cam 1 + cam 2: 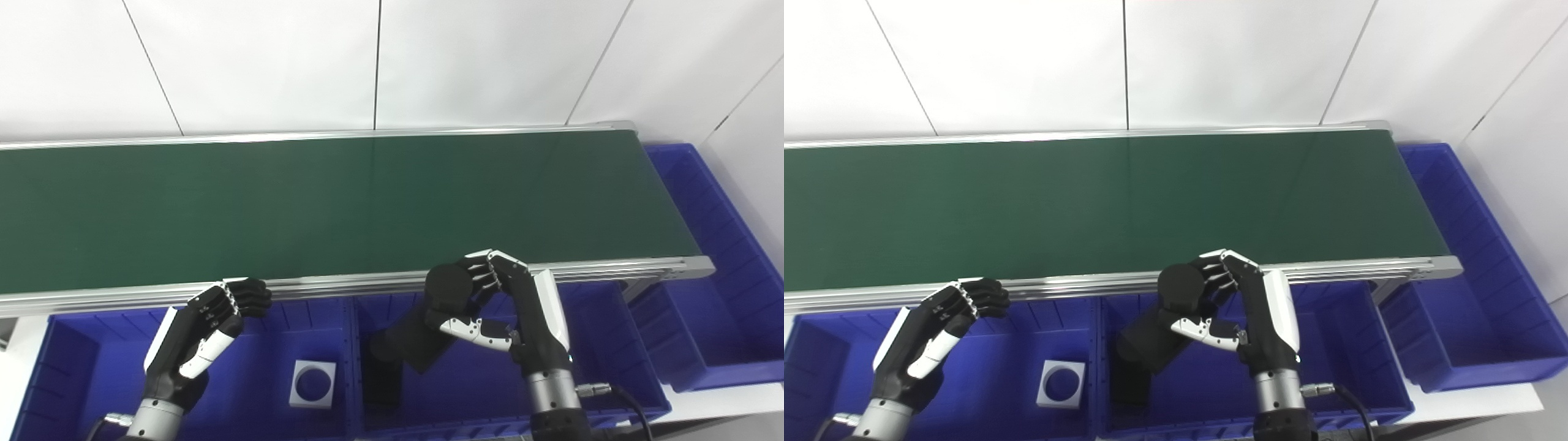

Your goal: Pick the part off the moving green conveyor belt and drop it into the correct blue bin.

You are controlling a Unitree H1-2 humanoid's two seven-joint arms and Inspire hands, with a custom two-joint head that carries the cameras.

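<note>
My right hand is shut on a black cylindrical part and holds it above the middle blue bin, just in front of the belt's near rail. It also shows in the right eye view, with the part. The green conveyor belt carries nothing that I can see. My left hand is empty with fingers curled and apart, over the left blue bin, near the rail.
Black parts lie in the middle bin under the held part. A white square piece with a round hole lies in the left bin. A long blue bin stands at the belt's right end.
</note>
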